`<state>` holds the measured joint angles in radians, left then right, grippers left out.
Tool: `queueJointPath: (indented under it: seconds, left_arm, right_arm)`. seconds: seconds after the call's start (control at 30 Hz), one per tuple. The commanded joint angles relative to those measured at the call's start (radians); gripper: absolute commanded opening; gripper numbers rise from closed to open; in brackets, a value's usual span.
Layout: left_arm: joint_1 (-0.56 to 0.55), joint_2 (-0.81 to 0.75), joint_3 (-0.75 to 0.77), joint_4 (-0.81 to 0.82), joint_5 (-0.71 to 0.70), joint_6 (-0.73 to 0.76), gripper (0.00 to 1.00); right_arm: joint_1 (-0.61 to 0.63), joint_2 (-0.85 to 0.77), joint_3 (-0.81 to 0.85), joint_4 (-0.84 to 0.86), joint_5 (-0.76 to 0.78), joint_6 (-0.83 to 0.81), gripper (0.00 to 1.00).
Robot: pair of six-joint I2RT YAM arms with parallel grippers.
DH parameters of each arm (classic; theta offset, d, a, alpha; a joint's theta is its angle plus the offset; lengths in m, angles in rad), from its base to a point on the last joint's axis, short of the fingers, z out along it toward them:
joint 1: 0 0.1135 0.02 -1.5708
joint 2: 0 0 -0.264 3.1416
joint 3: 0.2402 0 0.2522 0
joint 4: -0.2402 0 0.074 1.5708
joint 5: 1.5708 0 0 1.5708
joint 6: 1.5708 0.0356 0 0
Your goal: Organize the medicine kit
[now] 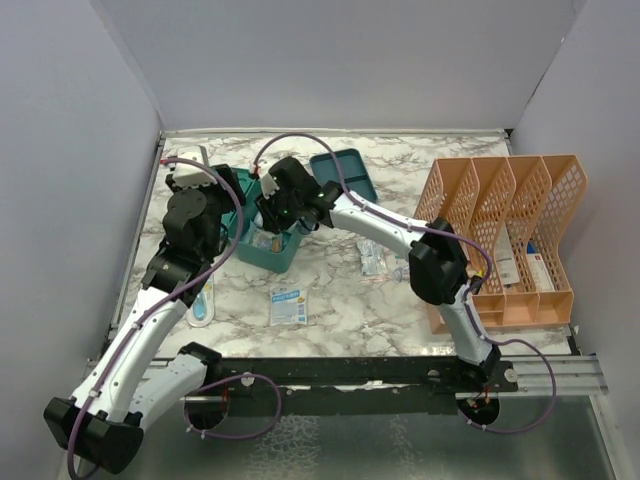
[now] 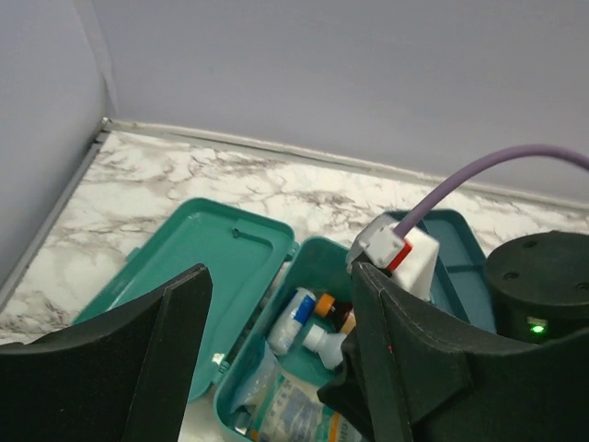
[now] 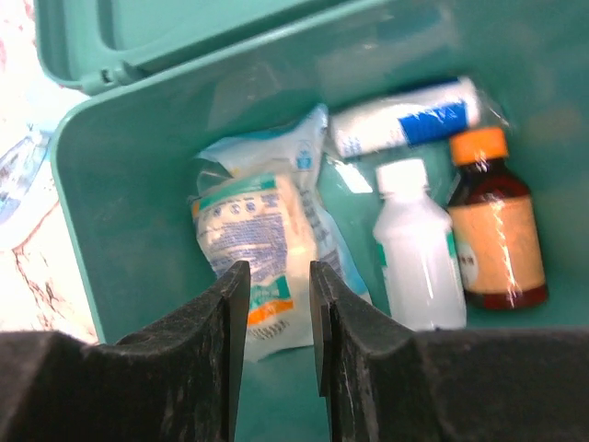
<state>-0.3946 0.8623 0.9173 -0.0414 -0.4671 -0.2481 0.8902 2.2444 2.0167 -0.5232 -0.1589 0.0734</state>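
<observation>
Grey-walled marble table (image 1: 340, 300); left gripper (image 2: 281, 285) wide apart, right gripper (image 3: 279, 272) slightly apart above medicine kit (image 3: 120, 230).

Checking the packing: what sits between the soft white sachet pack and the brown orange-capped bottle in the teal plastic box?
A white plastic bottle lies between them, shown in the right wrist view.

Medicine kit (image 3: 120, 239) is teal, table (image 1: 340, 300) grey-veined marble, bottle (image 3: 497, 249) apparently brown.

White arms (image 1: 130, 350) with black joints (image 1: 190, 215) (one shows a green light (image 2: 537, 325)) and purple cables (image 2: 534, 150).
</observation>
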Motion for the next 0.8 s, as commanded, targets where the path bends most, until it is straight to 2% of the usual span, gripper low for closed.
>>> queueJointPath:
  seconds: [0.0,0.13,0.23,0.37,0.57,0.77]
  left_arm:
    - [0.000,0.036,-0.006,-0.121,0.147,-0.057,0.66]
    - [0.000,0.107,0.014,-0.206,0.224,-0.084,0.69]
    - [0.002,0.198,0.051,-0.267,0.293,-0.085,0.66]
    - [0.005,0.379,0.140,-0.379,0.342,-0.081,0.50]
    - [0.011,0.575,0.278,-0.510,0.398,-0.032,0.32]
    - [0.012,0.667,0.346,-0.642,0.497,0.011,0.24]
  right_arm:
    - [-0.037,-0.191,-0.150,0.132,0.121,0.178,0.33]
    - [-0.059,-0.305,-0.328,0.237,0.192,0.247,0.33]
    - [-0.081,-0.381,-0.445,0.283,0.242,0.316,0.33]
    - [-0.104,-0.466,-0.593,0.338,0.249,0.369,0.33]
    - [-0.107,-0.501,-0.667,0.324,0.247,0.391,0.32]
    - [-0.108,-0.523,-0.714,0.313,0.259,0.399,0.32]
